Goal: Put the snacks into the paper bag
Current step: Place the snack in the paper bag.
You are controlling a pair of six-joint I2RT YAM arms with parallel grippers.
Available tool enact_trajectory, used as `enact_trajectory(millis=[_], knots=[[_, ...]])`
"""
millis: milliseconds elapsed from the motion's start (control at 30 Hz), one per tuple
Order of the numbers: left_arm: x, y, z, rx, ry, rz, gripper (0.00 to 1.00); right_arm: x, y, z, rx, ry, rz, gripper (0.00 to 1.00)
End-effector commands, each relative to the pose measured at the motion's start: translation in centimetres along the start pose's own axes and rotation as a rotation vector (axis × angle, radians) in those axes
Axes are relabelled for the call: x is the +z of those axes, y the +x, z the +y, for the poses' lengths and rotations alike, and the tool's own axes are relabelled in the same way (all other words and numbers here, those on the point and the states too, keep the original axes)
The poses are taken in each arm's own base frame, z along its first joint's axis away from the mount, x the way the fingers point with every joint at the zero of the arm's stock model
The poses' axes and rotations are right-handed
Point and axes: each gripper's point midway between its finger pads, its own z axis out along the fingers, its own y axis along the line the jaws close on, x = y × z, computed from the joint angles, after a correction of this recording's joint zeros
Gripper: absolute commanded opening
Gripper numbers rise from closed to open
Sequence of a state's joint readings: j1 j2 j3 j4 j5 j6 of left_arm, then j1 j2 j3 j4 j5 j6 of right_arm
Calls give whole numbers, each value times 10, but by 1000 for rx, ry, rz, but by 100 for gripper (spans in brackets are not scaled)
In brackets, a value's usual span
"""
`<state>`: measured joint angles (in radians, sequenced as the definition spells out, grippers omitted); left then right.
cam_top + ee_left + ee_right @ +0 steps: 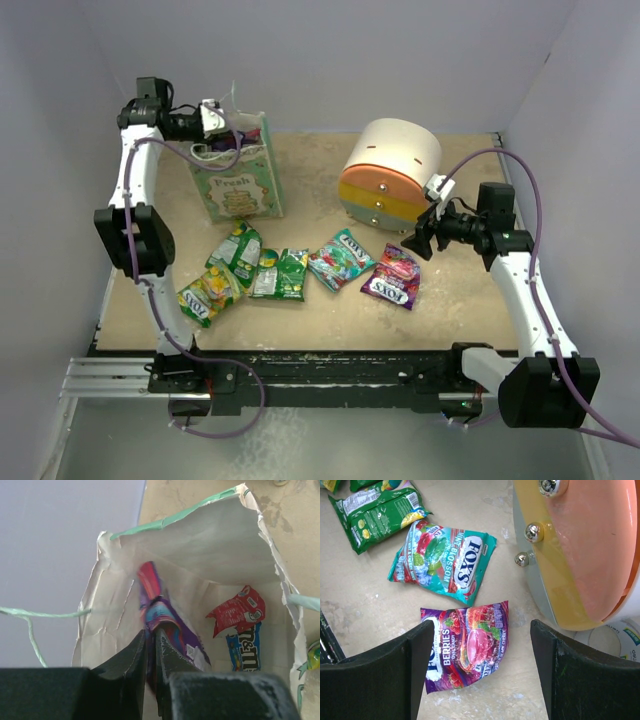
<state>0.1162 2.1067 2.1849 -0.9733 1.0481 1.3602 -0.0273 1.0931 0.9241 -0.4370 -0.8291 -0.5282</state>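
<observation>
- The held purple packet (162, 615) hangs inside the mouth of the paper bag (175, 517), its upper end between the fingers of the left gripper (151, 630), which are pressed close on it.
- Deeper in the bag lie a red packet (237, 612) and a blue packet (245, 647).
- The bag stands upright at the far left of the table (470, 290), with the left gripper (213, 118) right over its opening.
- Risk: the packet leans against the bag's back wall. Let go from here, it may cling to a finger or prop up on the wall rather than drop flat.
- Risk: a white string handle (30, 615) loops just beside the fingers. A lift could snag it and tip the light bag (240, 185).
- Five packets lie loose in front of the bag. Among them are the teal packet (342, 259) and the purple Berries packet (393, 277).
- The right gripper (480, 645) hovers over the purple Berries packet (467, 647) with its jaws spread wide.
- Risk: the drawer unit (580, 555) sits just beside that gripper's right-hand finger in the right wrist view, and a descent could clip it.
- The flat, shiny foil may also slide from the fingers.
</observation>
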Motion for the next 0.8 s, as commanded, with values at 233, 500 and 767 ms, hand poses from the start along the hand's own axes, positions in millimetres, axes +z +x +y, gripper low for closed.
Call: enact_trajectory(millis=[233, 500, 767], knots=[[-37, -76, 41, 151, -177, -48, 32, -1, -6, 1, -44, -4, -32, 80], [-60, -112, 38, 176, -233, -56, 40, -2, -7, 2, -48, -6, -37, 80], [-81, -143, 20, 200, -306, -72, 50, -2, -7, 1, -50, -5, -38, 80]])
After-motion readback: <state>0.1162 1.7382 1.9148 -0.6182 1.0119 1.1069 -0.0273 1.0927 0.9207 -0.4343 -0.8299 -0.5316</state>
